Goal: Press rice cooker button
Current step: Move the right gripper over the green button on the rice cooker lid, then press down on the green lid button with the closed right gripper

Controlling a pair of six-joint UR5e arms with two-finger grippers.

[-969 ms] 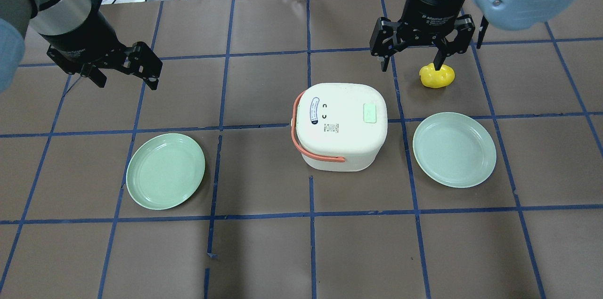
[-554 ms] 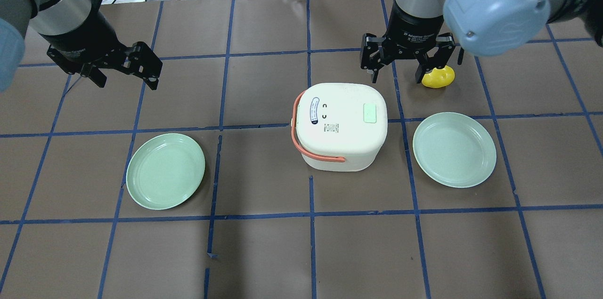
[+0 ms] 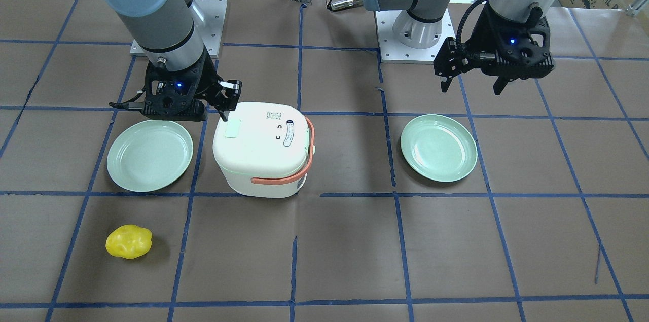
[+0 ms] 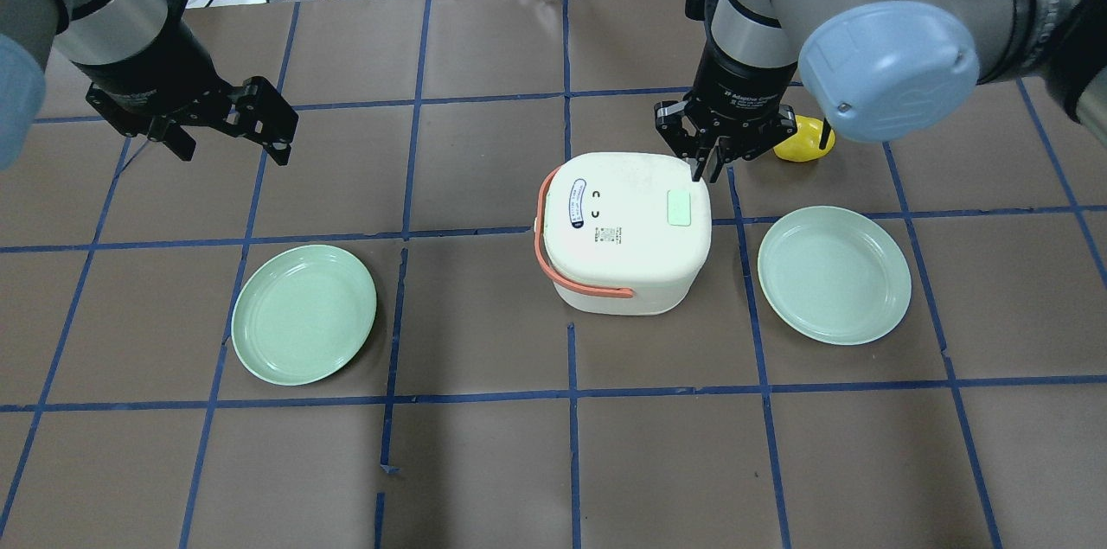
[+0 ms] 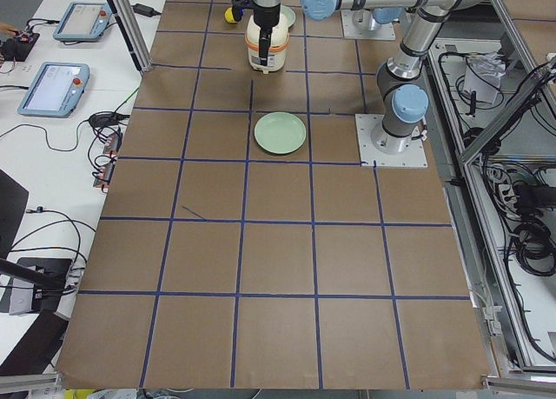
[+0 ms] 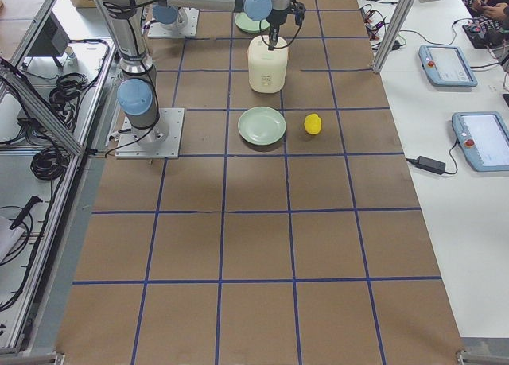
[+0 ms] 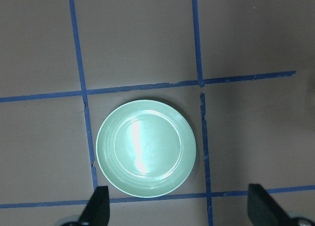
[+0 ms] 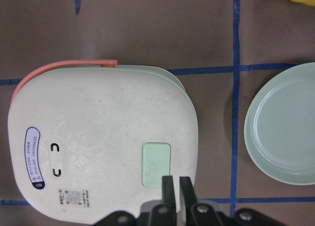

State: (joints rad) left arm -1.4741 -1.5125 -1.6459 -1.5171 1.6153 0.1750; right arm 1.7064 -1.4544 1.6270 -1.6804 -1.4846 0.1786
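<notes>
The white rice cooker (image 4: 623,229) with its coral handle stands mid-table, lid closed. It also shows in the front view (image 3: 261,152) and the right wrist view (image 8: 98,137). A pale green square button (image 4: 680,207) sits on the lid near its right side; it shows in the right wrist view (image 8: 156,164) too. My right gripper (image 4: 705,175) is nearly shut, still closing, and empty, its fingertips slightly apart just above the lid's far right corner, a little beyond the button (image 3: 232,127). In the right wrist view the right gripper (image 8: 176,184) is beside the button's edge. My left gripper (image 4: 229,147) is open and empty, high over the table's far left.
Two mint-green plates lie on the table, one left (image 4: 303,314) and one right (image 4: 834,274) of the cooker. A yellow lumpy object (image 4: 813,144) lies beyond the right plate, partly behind my right arm. Blue tape lines grid the brown table.
My right gripper has moved left from above the yellow object to the cooker's far right corner, lowered, and nearly shut its fingers. The left arm has not moved.
</notes>
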